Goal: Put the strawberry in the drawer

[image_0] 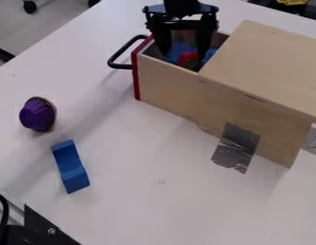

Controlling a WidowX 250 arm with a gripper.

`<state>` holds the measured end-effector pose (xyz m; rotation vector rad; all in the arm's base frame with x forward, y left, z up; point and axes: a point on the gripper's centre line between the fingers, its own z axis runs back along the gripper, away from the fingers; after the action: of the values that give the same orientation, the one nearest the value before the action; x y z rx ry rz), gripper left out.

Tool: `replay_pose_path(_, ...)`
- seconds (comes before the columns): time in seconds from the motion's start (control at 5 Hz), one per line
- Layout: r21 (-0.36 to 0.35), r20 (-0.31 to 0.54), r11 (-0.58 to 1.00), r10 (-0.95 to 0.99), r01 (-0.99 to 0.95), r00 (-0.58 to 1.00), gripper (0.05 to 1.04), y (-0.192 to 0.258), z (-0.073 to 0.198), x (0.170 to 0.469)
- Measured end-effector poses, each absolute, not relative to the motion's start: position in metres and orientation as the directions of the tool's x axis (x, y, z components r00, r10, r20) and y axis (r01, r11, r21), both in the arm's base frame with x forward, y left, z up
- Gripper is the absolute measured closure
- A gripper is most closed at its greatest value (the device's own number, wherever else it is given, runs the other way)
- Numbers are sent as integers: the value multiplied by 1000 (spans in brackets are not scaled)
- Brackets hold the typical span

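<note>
Inside open drawer (135,79): red item (188,59), blue items (180,50) | claw (184,54): spread wide, gripping nothing

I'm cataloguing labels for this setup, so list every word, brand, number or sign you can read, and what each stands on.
No readable text: none on the wooden drawer, the silver tape, the blue block or the purple toy.
The red thing inside the drawer: too small to tell whether it bears any.

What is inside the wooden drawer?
In the drawer, a red thing and blue things show by the tool. The board on top hides the rest; I cannot tell more.
</note>
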<state>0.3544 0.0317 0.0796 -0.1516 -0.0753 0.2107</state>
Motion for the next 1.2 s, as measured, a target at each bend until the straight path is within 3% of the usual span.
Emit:
replay_pose_path(0.4,-136,81,955,276,-264,958,85,44,131,313)
replay_pose_path(0.6,-121,55,956,276,-268,960,85,43,136,295)
replay_pose_path(1.0,31,-122,948,319,-318,940,85,54,130,272)
replay_pose_path(1.2,38,-124,945,327,-324,937,85,55,130,271)
